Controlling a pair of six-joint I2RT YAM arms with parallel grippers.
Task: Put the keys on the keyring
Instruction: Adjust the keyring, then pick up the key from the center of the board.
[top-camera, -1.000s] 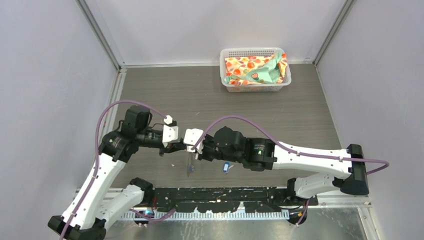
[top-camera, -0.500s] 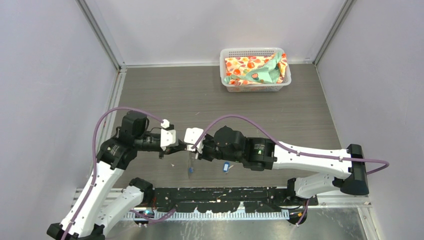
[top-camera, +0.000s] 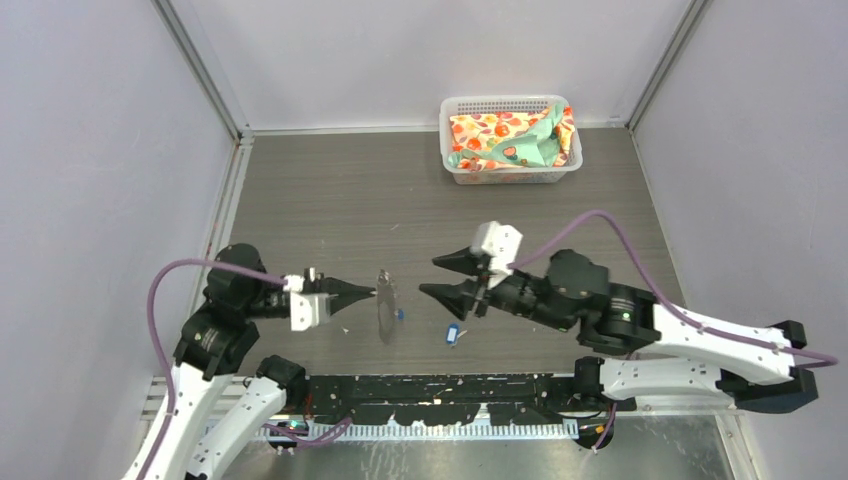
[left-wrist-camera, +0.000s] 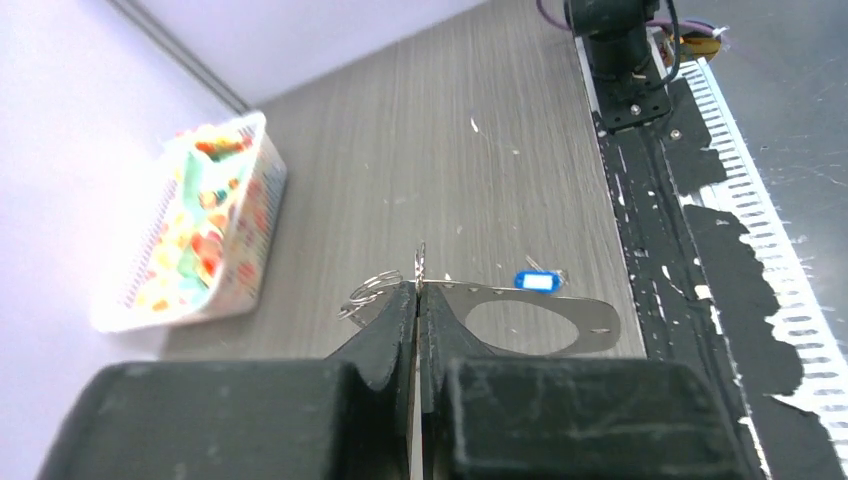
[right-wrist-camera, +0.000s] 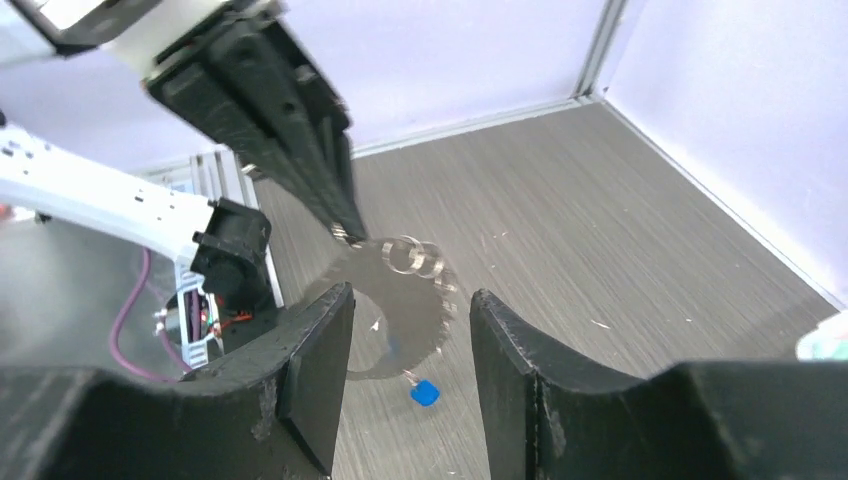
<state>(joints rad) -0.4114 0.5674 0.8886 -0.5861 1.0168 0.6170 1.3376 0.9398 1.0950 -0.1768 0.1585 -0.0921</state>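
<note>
My left gripper (top-camera: 370, 292) is shut on the edge of the keyring (top-camera: 385, 308), a thin silvery toothed loop held upright above the table. In the left wrist view my jaws (left-wrist-camera: 417, 287) pinch its rim and the loop (left-wrist-camera: 600, 324) reaches right. One blue-headed key (top-camera: 399, 314) hangs at the keyring's right side; it shows below the loop (right-wrist-camera: 395, 300) in the right wrist view (right-wrist-camera: 424, 393). The second blue key (top-camera: 452, 335) lies on the table. My right gripper (top-camera: 428, 276) is open and empty, a short way right of the keyring (right-wrist-camera: 410, 300).
A white plastic basket (top-camera: 505, 103) with patterned cloth stands at the back right, also in the left wrist view (left-wrist-camera: 255, 215). A blue key (left-wrist-camera: 537, 281) lies beyond the loop there. The black base rail (top-camera: 450, 390) runs along the near edge.
The right gripper has let go at the keyring, opened and pulled back to the right. The left arm has risen a little, still holding the keyring.
</note>
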